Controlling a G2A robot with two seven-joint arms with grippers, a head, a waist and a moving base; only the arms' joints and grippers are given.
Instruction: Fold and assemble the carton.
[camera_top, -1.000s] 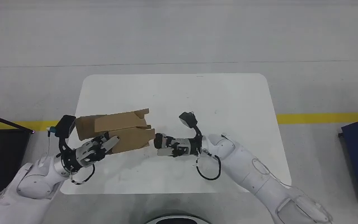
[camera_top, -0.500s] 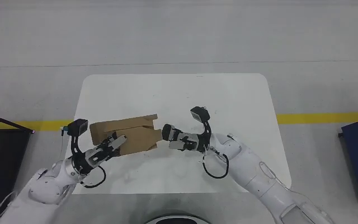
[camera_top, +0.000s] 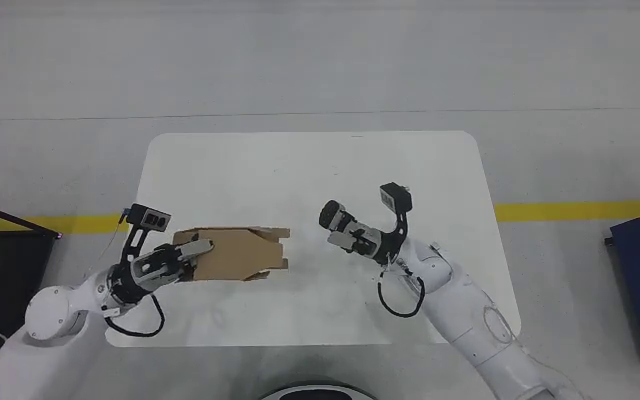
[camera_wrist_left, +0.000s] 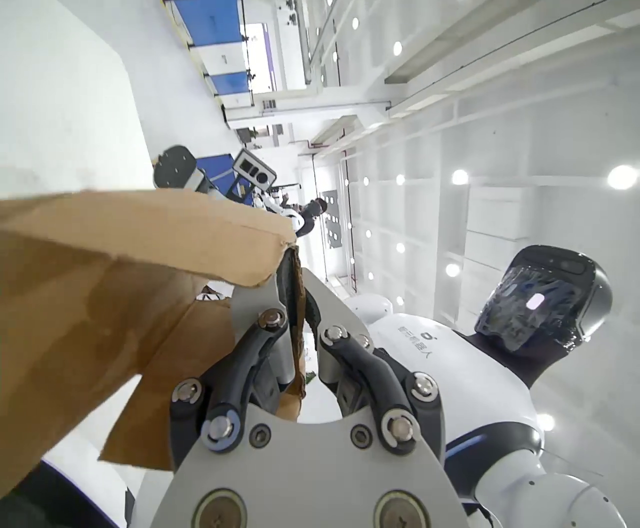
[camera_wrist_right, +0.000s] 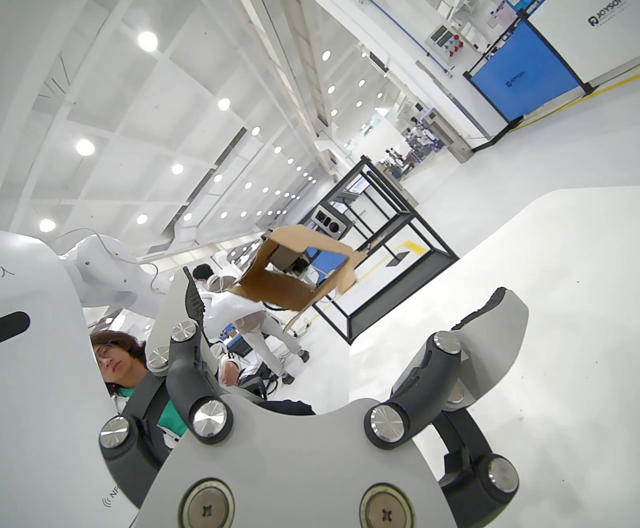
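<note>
A brown cardboard carton, partly opened into a sleeve, lies over the left half of the white table. My left gripper is shut on the carton's left edge; in the left wrist view its fingers pinch a thin panel of the carton. My right gripper stands open to the right of the carton, a short gap away, with nothing between its fingers. The right wrist view shows the carton farther off as an open tube.
The table's rounded front edge lies close to both arms. A yellow floor line runs past the table's right side. The far half of the table is bare white surface.
The carton has been lowered and turned flatter toward the table by my left gripper. My right gripper has let go of its right end and drawn back to the right.
</note>
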